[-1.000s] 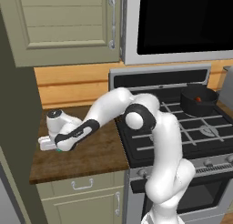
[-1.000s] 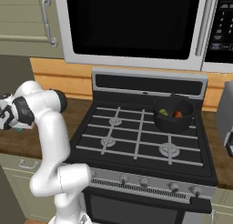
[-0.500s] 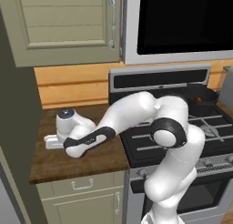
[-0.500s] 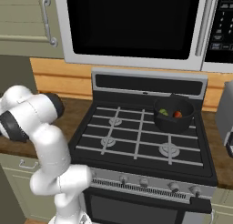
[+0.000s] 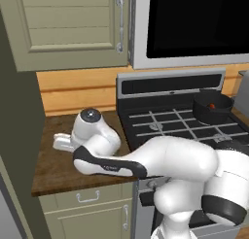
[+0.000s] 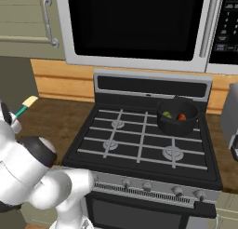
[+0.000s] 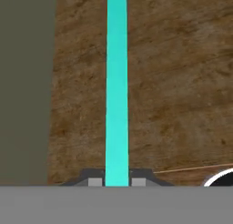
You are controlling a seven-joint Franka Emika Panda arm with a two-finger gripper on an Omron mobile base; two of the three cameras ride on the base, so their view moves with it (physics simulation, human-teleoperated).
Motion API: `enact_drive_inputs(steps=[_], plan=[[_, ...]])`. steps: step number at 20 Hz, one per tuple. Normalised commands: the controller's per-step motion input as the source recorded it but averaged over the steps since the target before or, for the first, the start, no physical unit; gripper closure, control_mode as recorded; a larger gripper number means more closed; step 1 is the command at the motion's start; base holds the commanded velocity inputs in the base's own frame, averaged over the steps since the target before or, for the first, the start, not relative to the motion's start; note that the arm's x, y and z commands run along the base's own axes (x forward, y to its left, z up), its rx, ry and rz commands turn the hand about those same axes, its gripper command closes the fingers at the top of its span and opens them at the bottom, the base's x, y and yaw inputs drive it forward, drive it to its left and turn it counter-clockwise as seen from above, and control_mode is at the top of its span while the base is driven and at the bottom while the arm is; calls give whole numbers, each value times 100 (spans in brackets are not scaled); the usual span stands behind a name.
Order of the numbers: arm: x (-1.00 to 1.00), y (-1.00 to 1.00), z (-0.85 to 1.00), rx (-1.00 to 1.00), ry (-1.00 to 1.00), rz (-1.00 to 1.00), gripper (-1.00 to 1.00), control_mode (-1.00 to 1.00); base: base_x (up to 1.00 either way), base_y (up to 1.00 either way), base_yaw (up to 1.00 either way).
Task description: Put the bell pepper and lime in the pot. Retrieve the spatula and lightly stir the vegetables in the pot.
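Note:
My gripper (image 7: 117, 181) is shut on the spatula's teal handle (image 7: 117, 91), which runs straight up between the two dark fingertips (image 7: 94, 181) over the brown wooden counter (image 7: 182, 82). In the right base view the spatula's cream blade (image 6: 30, 101) and teal handle (image 6: 21, 111) stick out at the far left, above the counter. The white hand (image 5: 63, 142) hangs over the counter left of the stove. The black pot (image 6: 176, 118) stands on the stove's back right burner, holding the green lime (image 6: 167, 114) and the red-orange bell pepper (image 6: 181, 117). The pot (image 5: 212, 107) also shows at the right of the left base view.
The black stove (image 6: 139, 144) with its grates lies between the counter and a grey appliance (image 6: 231, 116) at the right. A microwave (image 6: 139, 28) hangs above, and a cabinet (image 5: 73, 29) over the counter. A dark grey wall panel (image 7: 27, 82) borders the counter's left side.
The arm has folded, with its elbow swinging forward and down toward the cameras. The hand stayed over the left counter, shifting slightly right with the spatula in it. Pot and vegetables have not moved.

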Motion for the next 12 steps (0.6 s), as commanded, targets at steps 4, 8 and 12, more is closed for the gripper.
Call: enact_drive_inputs(steps=[4,8,12], plan=[[-54,-23,100,35,5,-15,100,-100,0,0,0],[-51,-23,79,29,1,-16,100,-100,0,0,0],[-21,-20,83,38,10,-13,100,-100,0,0,0]])
